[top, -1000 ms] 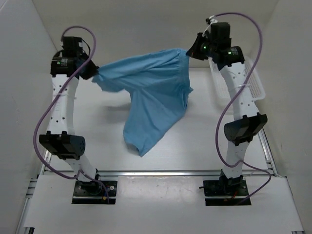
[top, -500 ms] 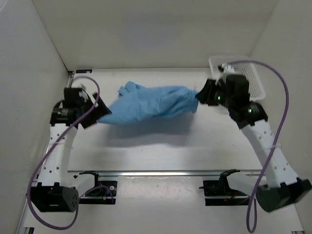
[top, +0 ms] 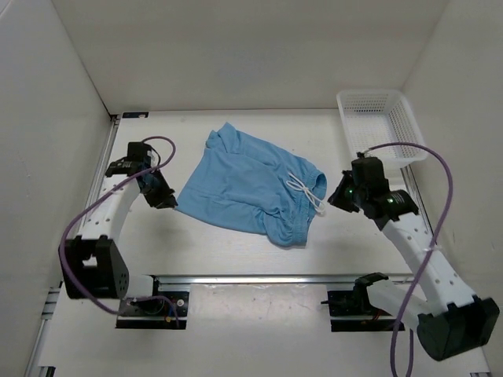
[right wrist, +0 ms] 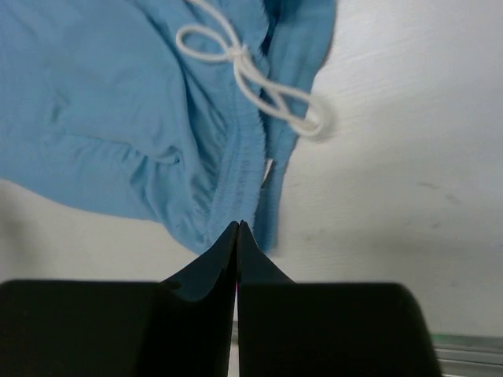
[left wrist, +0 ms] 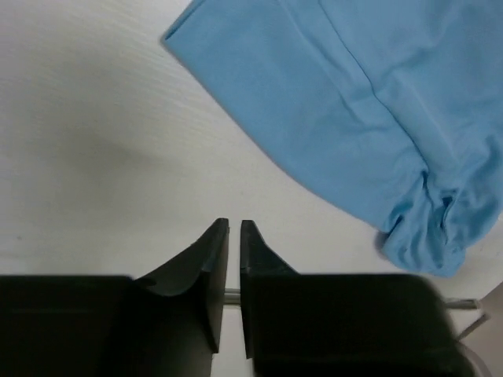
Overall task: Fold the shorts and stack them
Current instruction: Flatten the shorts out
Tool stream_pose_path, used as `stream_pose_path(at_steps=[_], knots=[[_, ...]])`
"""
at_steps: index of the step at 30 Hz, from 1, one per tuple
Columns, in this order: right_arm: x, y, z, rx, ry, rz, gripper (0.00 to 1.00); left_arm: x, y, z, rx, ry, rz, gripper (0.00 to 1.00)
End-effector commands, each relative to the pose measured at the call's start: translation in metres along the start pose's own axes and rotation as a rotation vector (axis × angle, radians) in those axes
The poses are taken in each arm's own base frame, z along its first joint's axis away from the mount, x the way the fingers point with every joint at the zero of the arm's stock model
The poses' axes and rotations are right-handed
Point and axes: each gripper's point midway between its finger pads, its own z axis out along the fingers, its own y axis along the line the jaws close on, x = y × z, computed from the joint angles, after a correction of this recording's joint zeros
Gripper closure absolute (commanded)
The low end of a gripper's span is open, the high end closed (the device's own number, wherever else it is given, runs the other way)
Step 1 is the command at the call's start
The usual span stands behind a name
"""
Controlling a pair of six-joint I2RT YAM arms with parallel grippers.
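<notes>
On tbl: shorts flat, waistband bunched (drawstring out).

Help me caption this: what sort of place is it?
Probably a robotics lab test cell: bare white walls box in a table, a left arm and right arm are bolted at its near edge; shorts and a mesh basket lie on it.
</notes>
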Motion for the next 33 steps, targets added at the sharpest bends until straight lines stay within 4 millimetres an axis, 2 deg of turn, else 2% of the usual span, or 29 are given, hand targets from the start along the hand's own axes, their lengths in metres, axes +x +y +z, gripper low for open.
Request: stream_pose_path(at_steps=[1, 3, 4, 5, 6, 7, 10, 11, 12, 13, 14, 15, 16, 18, 20, 22, 23, 24, 25, 26, 29, 30, 31, 33], knots=[[0.049, 0.023, 0.022, -0.089, 0.26, 0.116, 1.0, -0.015, 0.003, 0.018, -0.053, -0.004, 0.013, 0.73], [0.065, 0.036, 0.026, -0.152, 0.325, 0.187, 0.88, -0.018, 0.0, 0.038, -0.068, 0.048, 0.004, 0.56], [0.08, 0.037, 0.03, -0.16, 0.371, 0.206, 0.7, -0.03, -0.01, 0.041, -0.069, 0.024, 0.01, 0.45], [0.081, 0.044, 0.028, -0.18, 0.38, 0.224, 0.66, -0.034, -0.014, 0.046, -0.082, 0.022, 0.022, 0.45], [0.08, 0.042, 0.03, -0.17, 0.372, 0.223, 0.64, -0.044, -0.026, 0.055, -0.089, 0.025, 0.045, 0.44], [0.076, 0.045, 0.029, -0.169, 0.353, 0.209, 0.52, -0.051, -0.029, 0.06, -0.112, 0.011, 0.044, 0.44], [0.071, 0.034, 0.039, -0.083, 0.346, 0.125, 0.31, -0.066, -0.044, 0.085, -0.161, 0.012, 0.077, 0.41], [0.071, 0.03, 0.043, -0.067, 0.353, 0.086, 0.3, -0.066, -0.046, 0.091, -0.181, 0.025, 0.085, 0.39], [0.075, 0.028, 0.05, -0.048, 0.38, 0.068, 0.29, -0.06, -0.044, 0.111, -0.221, 0.068, 0.101, 0.37], [0.077, 0.024, 0.054, -0.029, 0.389, 0.057, 0.29, -0.068, -0.048, 0.114, -0.229, 0.063, 0.102, 0.34], [0.076, 0.025, 0.057, -0.025, 0.394, 0.057, 0.29, -0.067, -0.051, 0.121, -0.245, 0.071, 0.117, 0.32], [0.079, 0.026, 0.062, -0.033, 0.409, 0.033, 0.29, -0.061, -0.052, 0.135, -0.26, 0.1, 0.131, 0.29], [0.08, 0.027, 0.064, -0.039, 0.417, 0.034, 0.29, -0.067, -0.054, 0.138, -0.268, 0.093, 0.132, 0.29], [0.086, 0.029, 0.07, -0.049, 0.44, 0.01, 0.29, -0.061, -0.052, 0.152, -0.298, 0.122, 0.145, 0.29], [0.091, 0.031, 0.077, -0.041, 0.463, 0.0, 0.29, -0.058, -0.054, 0.158, -0.303, 0.131, 0.146, 0.37], [0.097, 0.032, 0.081, -0.042, 0.488, -0.005, 0.29, -0.056, -0.054, 0.163, -0.3, 0.145, 0.144, 0.57], [0.098, 0.036, 0.084, -0.059, 0.495, -0.002, 0.29, -0.056, -0.054, 0.163, -0.3, 0.145, 0.144, 0.78], [0.105, 0.037, 0.086, -0.064, 0.517, -0.006, 0.31, -0.056, -0.054, 0.163, -0.3, 0.145, 0.144, 0.84], [0.104, 0.045, 0.087, -0.1, 0.509, -0.012, 0.36, -0.056, -0.054, 0.163, -0.3, 0.145, 0.144, 0.9], [0.111, 0.045, 0.09, -0.112, 0.538, -0.017, 0.41, -0.056, -0.054, 0.163, -0.3, 0.145, 0.144, 0.9], [0.114, 0.053, 0.091, -0.129, 0.556, -0.029, 0.78, -0.064, -0.057, 0.156, -0.306, 0.115, 0.148, 0.9], [0.106, 0.058, 0.092, -0.134, 0.531, -0.033, 0.96, -0.063, -0.054, 0.155, -0.324, 0.119, 0.149, 0.9], [0.104, 0.056, 0.09, -0.126, 0.52, -0.035, 1.0, -0.067, -0.058, 0.147, -0.309, 0.099, 0.149, 0.9], [0.089, 0.058, 0.089, -0.111, 0.464, -0.044, 1.0, -0.071, -0.058, 0.137, -0.316, 0.077, 0.151, 0.9]])
